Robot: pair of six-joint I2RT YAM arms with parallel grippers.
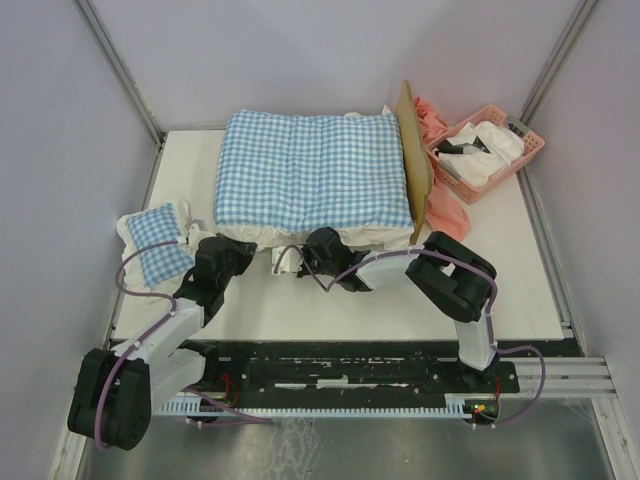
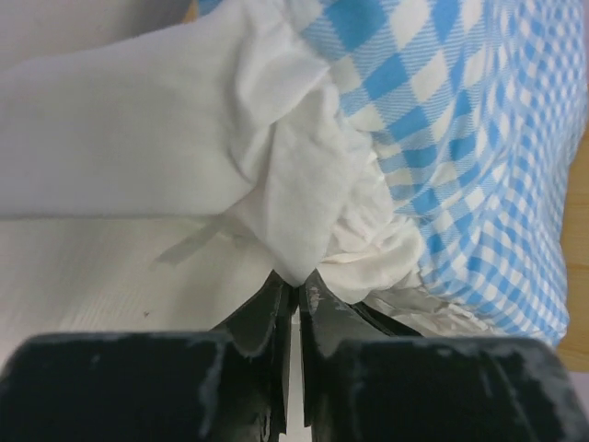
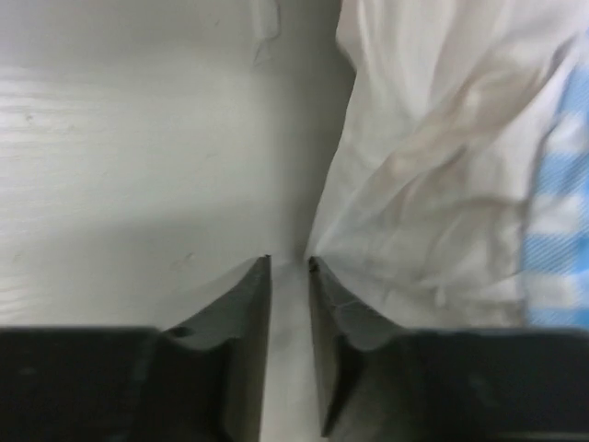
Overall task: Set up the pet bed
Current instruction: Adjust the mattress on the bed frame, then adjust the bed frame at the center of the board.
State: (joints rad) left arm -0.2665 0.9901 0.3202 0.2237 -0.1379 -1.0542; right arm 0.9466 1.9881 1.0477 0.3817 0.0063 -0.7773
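The left claw (image 2: 295, 287) is pressing almost together on the tip of a fold of white frill (image 2: 304, 184), with only a thin slit showing between its jaws. It is sitting at the near left corner of the checked cushion (image 1: 310, 165), low over the bench (image 1: 400, 310). The right claw (image 3: 289, 262) is standing slightly spread, gripping nothing, with bare bench showing between its jaws and the frill lying just beside its right finger. It is pointing at the cushion's near edge, around the middle. The bed (image 1: 413, 170) is lying under the cushion, just beyond both claws, its wooden headboard standing up at the cushion's right end. A small checked pillow (image 1: 155, 245) is resting left of the left claw. A pink basket (image 1: 485, 150) is sitting right of the headboard.
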